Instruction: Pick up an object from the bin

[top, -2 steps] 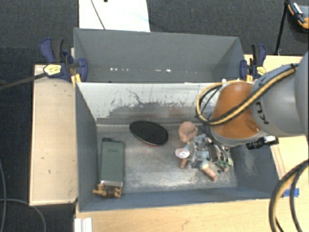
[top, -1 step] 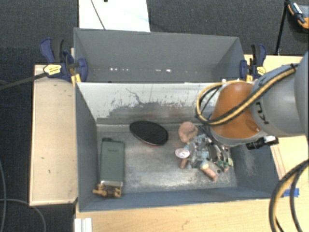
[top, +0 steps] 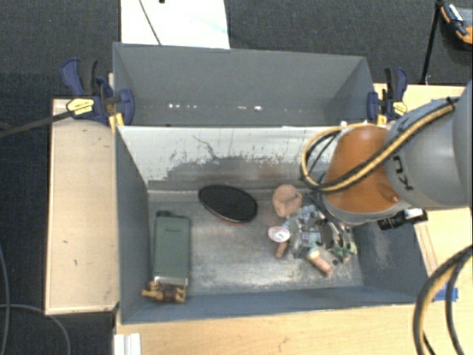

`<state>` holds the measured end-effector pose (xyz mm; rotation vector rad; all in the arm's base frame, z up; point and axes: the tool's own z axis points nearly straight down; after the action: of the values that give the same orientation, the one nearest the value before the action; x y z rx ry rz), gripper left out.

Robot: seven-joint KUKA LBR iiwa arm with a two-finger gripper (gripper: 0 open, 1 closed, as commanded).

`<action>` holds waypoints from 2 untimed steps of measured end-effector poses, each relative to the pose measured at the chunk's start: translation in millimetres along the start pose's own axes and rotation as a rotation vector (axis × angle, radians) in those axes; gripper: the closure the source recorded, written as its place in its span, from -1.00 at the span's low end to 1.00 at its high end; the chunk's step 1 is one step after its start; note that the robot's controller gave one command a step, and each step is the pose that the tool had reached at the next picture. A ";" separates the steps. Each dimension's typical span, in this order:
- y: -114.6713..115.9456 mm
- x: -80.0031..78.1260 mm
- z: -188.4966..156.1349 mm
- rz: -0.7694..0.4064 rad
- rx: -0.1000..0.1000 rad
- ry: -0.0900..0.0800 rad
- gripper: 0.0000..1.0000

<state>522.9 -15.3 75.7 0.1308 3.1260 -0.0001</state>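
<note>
A small heap of mixed pieces (top: 322, 260) is lying in the right front part of the bin (top: 244, 87). The gripper (top: 316, 235) is hanging right over it; whether it is open or closed, I cannot tell. A tan lump (top: 287, 198) is sitting just beside the heap. A black oval (top: 228, 203) and a green flat box (top: 171, 246) are lying further left.

A black oval disc (top: 228, 203) lies near a green box (top: 171, 247).

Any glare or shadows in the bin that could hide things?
Camera view: small bright glints dot the bin's back wall; the scuffed floor shines pale beside the black oval thing; the orange cover overhangs the gripper, hiding part of the small heap there.
</note>
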 end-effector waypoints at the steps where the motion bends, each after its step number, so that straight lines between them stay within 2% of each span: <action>1: 5.8 -31.1 -53.0 0.000 0.000 0.005 1.00; 2: 43.7 -44.3 -84.7 -0.006 0.000 0.011 -1.00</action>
<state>569.6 24.6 161.1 0.1215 3.1369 0.0013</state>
